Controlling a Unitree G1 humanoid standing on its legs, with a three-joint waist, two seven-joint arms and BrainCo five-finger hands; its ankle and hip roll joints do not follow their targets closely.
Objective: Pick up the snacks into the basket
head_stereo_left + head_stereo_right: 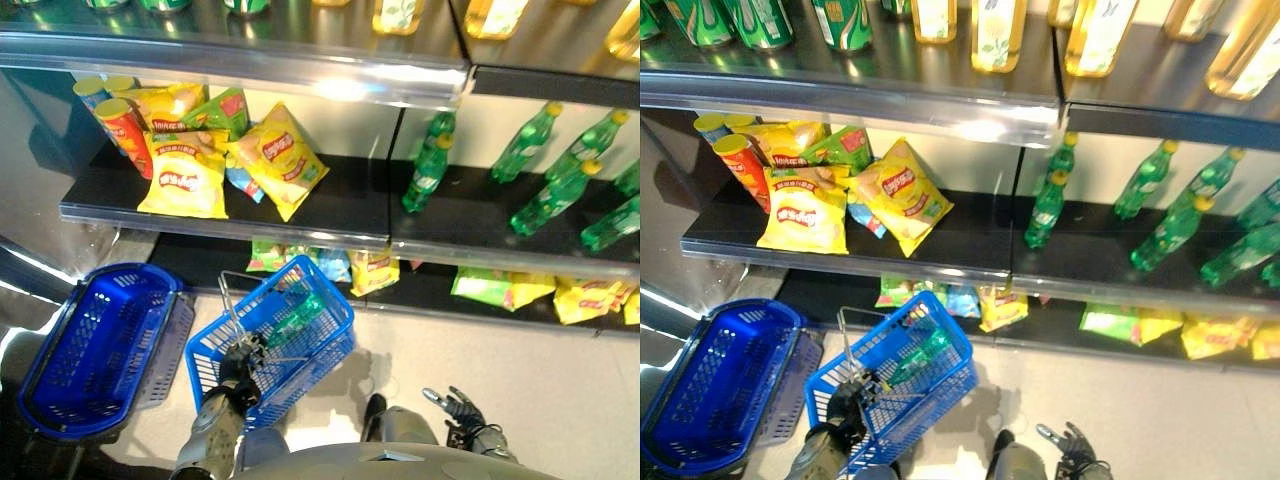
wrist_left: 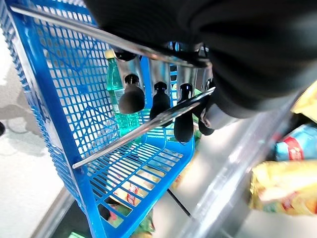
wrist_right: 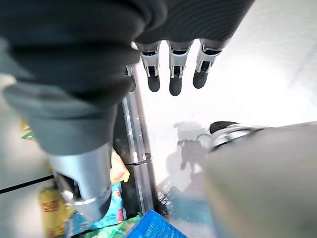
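My left hand [image 1: 240, 365] is shut on the wire handle [image 2: 143, 126] of a light blue basket [image 1: 325, 355], which hangs tilted in front of the shelves. A green bottle [image 1: 295, 318] lies inside it. Snacks crowd the left of the middle shelf: a big yellow chip bag [image 1: 186, 175], a second yellow bag [image 1: 278, 155], a green bag [image 1: 220, 112] and tall tubes [image 1: 120, 125]. More snack bags [image 1: 372, 268] lie on the bottom shelf behind the basket. My right hand [image 1: 455, 408] hangs low at the right, open, with straight fingers [image 3: 173, 69] holding nothing.
A darker blue basket [image 1: 100, 345] stands on the floor at the left. Green bottles [image 1: 540, 170] fill the right half of the middle shelf. Cans [image 1: 840, 20] and yellow bottles [image 1: 995, 30] stand on the top shelf. The shelf's metal front edge [image 1: 230, 222] juts out.
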